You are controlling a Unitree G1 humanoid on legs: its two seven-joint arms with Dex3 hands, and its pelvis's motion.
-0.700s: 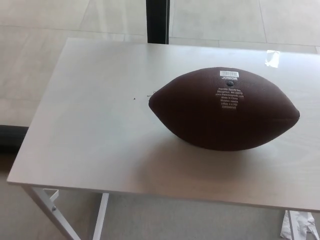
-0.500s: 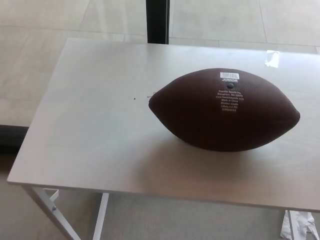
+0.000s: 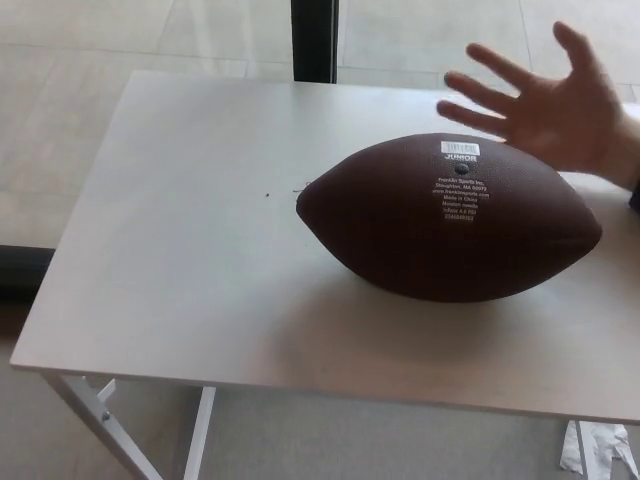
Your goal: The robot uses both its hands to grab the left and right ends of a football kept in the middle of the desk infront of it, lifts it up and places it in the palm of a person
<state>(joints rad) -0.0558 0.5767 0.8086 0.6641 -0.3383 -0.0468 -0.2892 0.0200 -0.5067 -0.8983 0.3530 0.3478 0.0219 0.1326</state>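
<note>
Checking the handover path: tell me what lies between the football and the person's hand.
Nothing: in the head view, the hand hovers open just behind the football.

The football (image 3: 450,218) lies on the desk (image 3: 180,260), a person's hand (image 3: 555,105) behind it.

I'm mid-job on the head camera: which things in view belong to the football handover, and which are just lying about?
Part of the job:
- football, resting on the desk
- desk
- person's hand, open, behind the ball

Just lying about:
- white scrap on the floor, lower right
- dark post behind the desk

Neither robot hand is in view.
</note>
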